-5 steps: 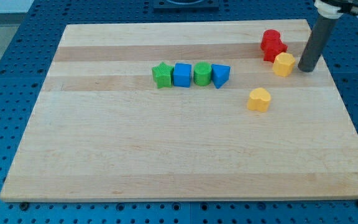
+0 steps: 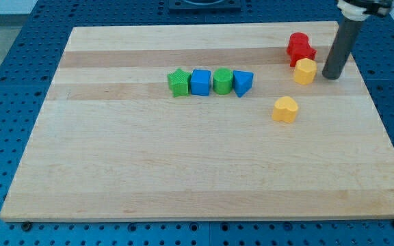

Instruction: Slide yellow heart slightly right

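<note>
The yellow heart [image 2: 285, 108] lies on the wooden board [image 2: 183, 164], right of the middle. My tip [image 2: 331, 76] is down on the board at the upper right, above and to the right of the heart and well apart from it. A second yellow block [image 2: 305, 70], roughly hexagonal, lies just left of the tip with a small gap. It touches the lower of two red blocks [image 2: 299, 48].
A row of blocks lies at the upper middle: a green star [image 2: 178, 83], a blue square [image 2: 200, 82], a green cylinder [image 2: 222, 80] and a blue triangle [image 2: 243, 83]. The board's right edge is close to the tip.
My tip has moved a little to the left. The hexagonal yellow block has slid left and now sits under the red blocks. The yellow heart has not moved.
</note>
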You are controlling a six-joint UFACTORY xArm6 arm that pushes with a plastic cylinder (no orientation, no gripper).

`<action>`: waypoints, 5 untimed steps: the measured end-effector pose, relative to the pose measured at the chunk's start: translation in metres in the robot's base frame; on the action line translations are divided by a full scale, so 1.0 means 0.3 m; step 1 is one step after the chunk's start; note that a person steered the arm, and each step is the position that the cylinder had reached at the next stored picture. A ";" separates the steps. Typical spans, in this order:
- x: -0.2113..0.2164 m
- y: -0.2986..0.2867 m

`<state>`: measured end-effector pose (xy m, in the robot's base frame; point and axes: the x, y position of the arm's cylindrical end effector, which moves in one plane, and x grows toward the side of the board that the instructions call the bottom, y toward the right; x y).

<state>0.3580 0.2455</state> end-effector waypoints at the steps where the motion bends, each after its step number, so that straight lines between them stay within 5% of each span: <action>1: 0.074 0.049; 3: 0.279 0.049; 5: 0.284 0.049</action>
<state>0.4431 0.2601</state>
